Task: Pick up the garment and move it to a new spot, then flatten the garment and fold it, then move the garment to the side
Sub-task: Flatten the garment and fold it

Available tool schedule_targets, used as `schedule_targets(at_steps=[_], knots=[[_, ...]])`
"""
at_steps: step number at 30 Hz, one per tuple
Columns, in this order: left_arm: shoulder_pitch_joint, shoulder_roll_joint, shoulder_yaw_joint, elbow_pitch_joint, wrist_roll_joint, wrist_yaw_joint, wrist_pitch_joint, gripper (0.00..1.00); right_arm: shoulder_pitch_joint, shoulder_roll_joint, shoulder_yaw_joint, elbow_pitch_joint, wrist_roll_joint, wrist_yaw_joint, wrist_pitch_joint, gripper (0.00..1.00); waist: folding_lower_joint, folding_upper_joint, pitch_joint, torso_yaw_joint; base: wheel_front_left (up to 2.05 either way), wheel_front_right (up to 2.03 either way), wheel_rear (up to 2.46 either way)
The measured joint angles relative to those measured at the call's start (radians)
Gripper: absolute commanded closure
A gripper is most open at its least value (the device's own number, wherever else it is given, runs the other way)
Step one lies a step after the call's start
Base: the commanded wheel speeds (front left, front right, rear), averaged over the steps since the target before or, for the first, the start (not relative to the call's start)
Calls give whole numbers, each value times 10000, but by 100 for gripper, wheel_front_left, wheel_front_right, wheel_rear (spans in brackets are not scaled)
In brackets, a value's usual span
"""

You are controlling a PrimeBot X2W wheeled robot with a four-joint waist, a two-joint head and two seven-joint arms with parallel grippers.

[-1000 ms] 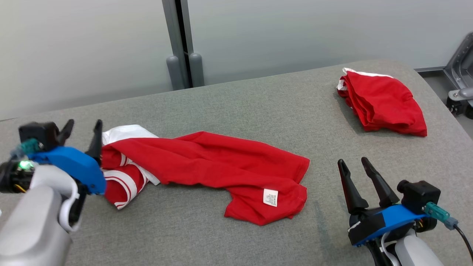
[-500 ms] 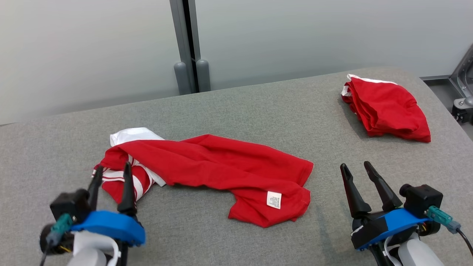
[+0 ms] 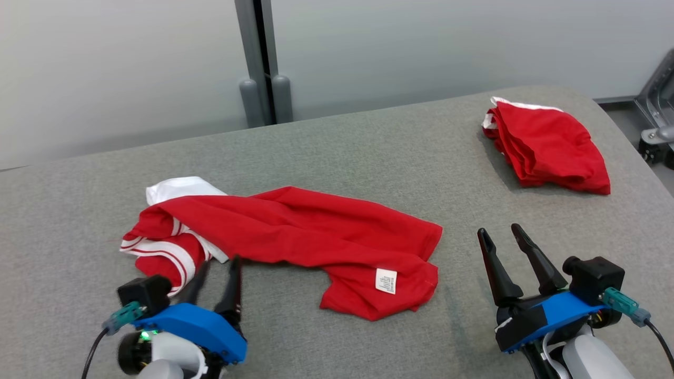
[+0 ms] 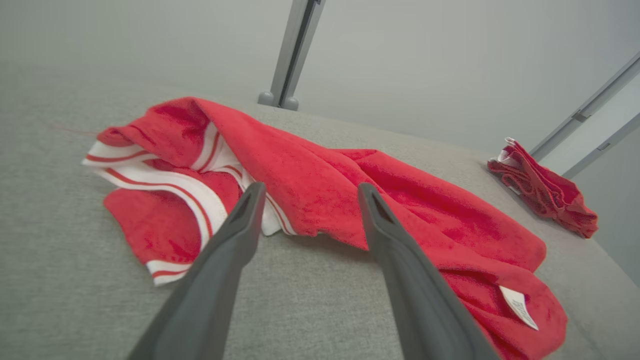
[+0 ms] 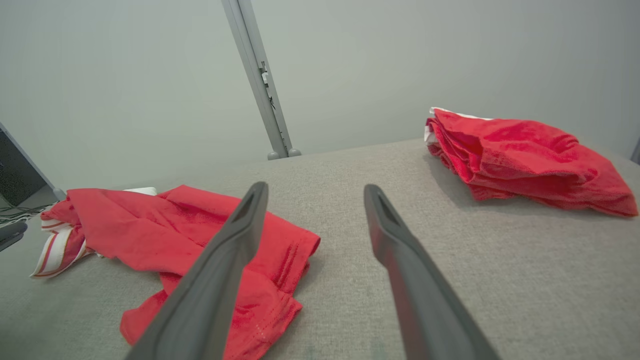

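I see the red T-shirt (image 3: 305, 237) rumpled, striped sleeve (image 3: 160, 251) and white tag (image 3: 386, 280) showing; left gripper (image 3: 218, 264) and right gripper (image 3: 499, 230) spread, empty.

From the head, high up: looking forward and down over the grey table (image 3: 368, 147), wall along the top, left gripper (image 3: 218, 263) and right gripper (image 3: 499, 230) near the bottom corners. From the left wrist, low and close: along its own fingers toward the striped end of the red garment (image 3: 316, 231). From the right wrist, low too, farther off: facing between that garment and the folded red pile (image 5: 525, 160). Shared by all three: both red heaps, the table, the grey post (image 3: 260, 68).
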Motion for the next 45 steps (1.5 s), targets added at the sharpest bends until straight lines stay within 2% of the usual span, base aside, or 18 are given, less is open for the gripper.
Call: schedule_targets(at_steps=[1, 4, 9, 16, 22, 23, 24, 25, 26, 33, 39, 42, 45], knots=[[-39, -125, -46, 117, -318, -184, 391, 0, -20, 8, 23, 4, 2, 0, 0, 0, 1, 1, 46, -48, 0, 0, 0], [-235, -232, -48, 583, -1045, -374, 1534, 0, -73, 15, 19, -6, 13, 0, 0, 0, -1, 0, 198, -248, 0, 0, 0], [-641, -606, 382, 1354, -2481, -815, 2673, 0, -183, 90, 48, -15, 65, 0, 0, 0, 0, 1, 455, -632, 0, 0, 0], [-1363, -562, 773, 2529, -2673, -888, 2424, 0, -234, 192, 67, 13, 109, 0, 0, 0, -1, 0, 679, -1103, 0, 0, 0], [-1729, -451, 1037, 3162, -2723, -1037, 1950, 0, -239, 236, 15, 10, 111, 0, 0, 0, 0, 1, 741, -1212, 0, 0, 0], [-1793, -453, 1078, 3198, -2740, -1081, 1877, 4, -242, 242, -2, 8, 111, 0, 0, 0, 0, 1, 750, -1211, 0, 0, 0], [-1855, -449, 1080, 3214, -2740, -1154, 1801, 53, -249, 249, -23, 6, 111, 0, 0, 0, -1, 0, 756, -1207, 0, 0, 0], [-1855, -449, 1080, 3214, -2740, -1154, 1801, 87, -249, 249, -23, 6, 111, 0, 0, 0, -1, 0, 756, -1207, 0, 0, 0], [-1910, -445, 1087, 3210, -2725, -1227, 1649, 100, -259, 257, -46, 2, 111, 0, 0, 0, -1, 1, 761, -1201, 0, 0, 0], [-2251, -347, 798, 2924, -2215, -1402, 1129, 100, -274, 311, -132, -10, 105, 0, 0, 0, -1, 1, 756, -1138, 0, 0, 0], [-3170, -332, 556, 2683, -1653, -1051, 959, 100, -327, 328, -111, -69, 105, 0, 0, 0, -2, 1, 976, -1227, 0, 0, 0], [-3584, -458, 529, 2844, -1634, -1003, 940, 100, -374, 341, -79, -69, 107, 0, 0, 0, -1, 1, 1102, -1288, 0, 0, 0], [-4411, -736, 336, 3672, -1465, -1018, 880, 100, -506, 405, 33, -75, 138, 0, 0, 0, -1, 1, 1346, -1425, 0, 0, 0]])
